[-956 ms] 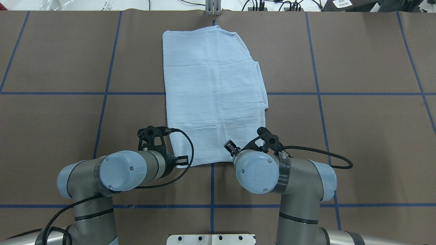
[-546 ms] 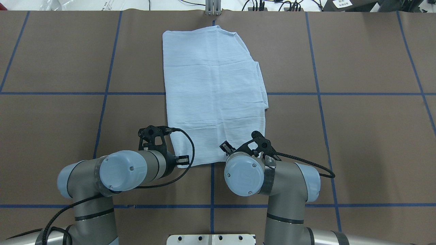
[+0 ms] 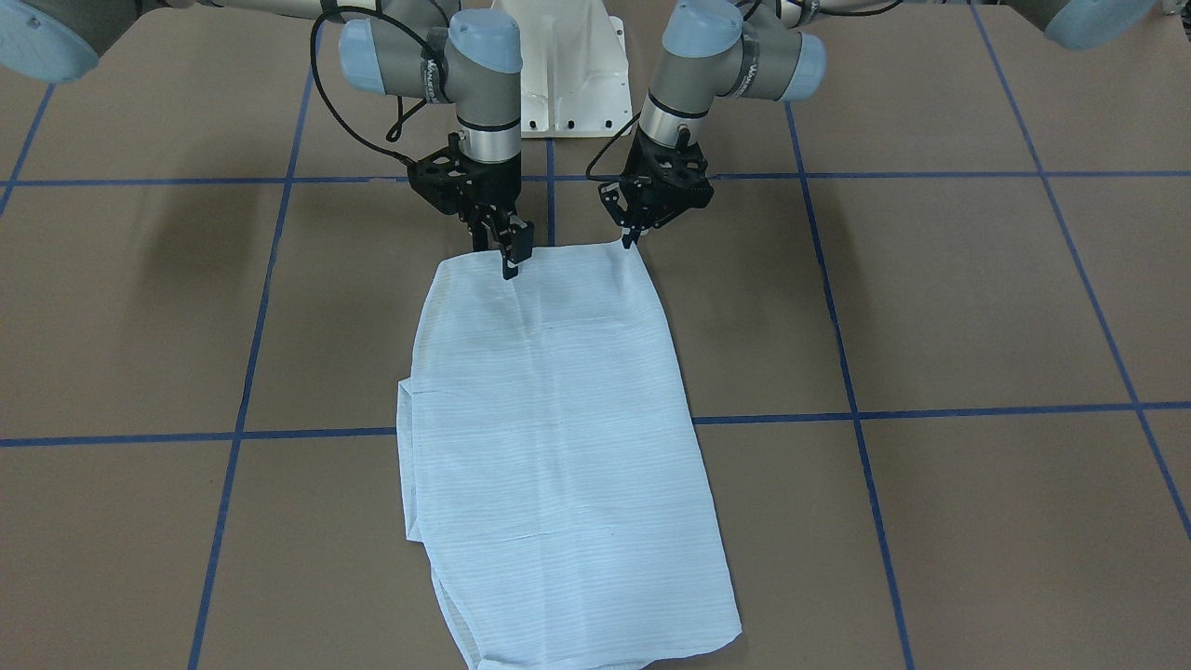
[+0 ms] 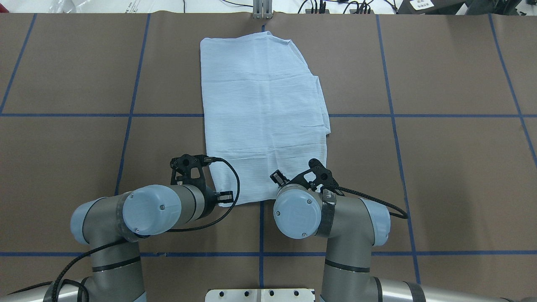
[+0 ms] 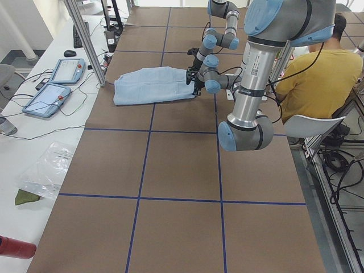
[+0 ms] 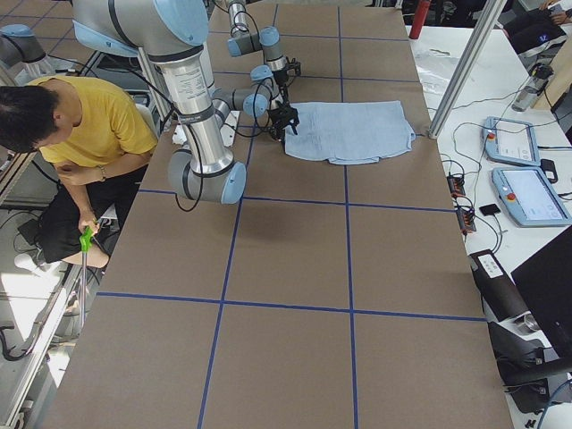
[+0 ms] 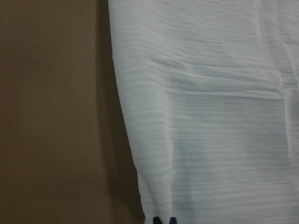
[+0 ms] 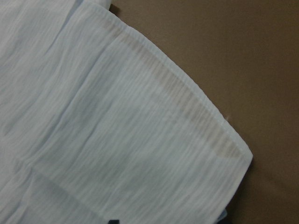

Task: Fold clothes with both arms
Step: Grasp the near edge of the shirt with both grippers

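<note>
Now the pale-blue shirt (image 4: 264, 113) lies flat on the brown bench (image 4: 440, 167). It is folded to a long narrow shape that runs straight away from the white base (image 3: 568, 84) of the robot. Its short hem edge is the part closest to the base. Both arms reach out from the base and point their tools down at this near edge.

The left tool (image 3: 631, 240) is at the hem corner on the robot's left side of the base. Its fingers are pressed together on the corner of the shirt. In the left wrist view the cloth rises a little up to the two dark tips.

The right tool (image 3: 507, 259) is at the same edge on the other side of the base, a bit inside from the corner. Its fingers stand apart over the cloth and hold nothing. Whether they touch the cloth I cannot tell.

Blue tape lines (image 4: 390, 113) cross the bench, and one passes under the middle of the shirt.
</note>
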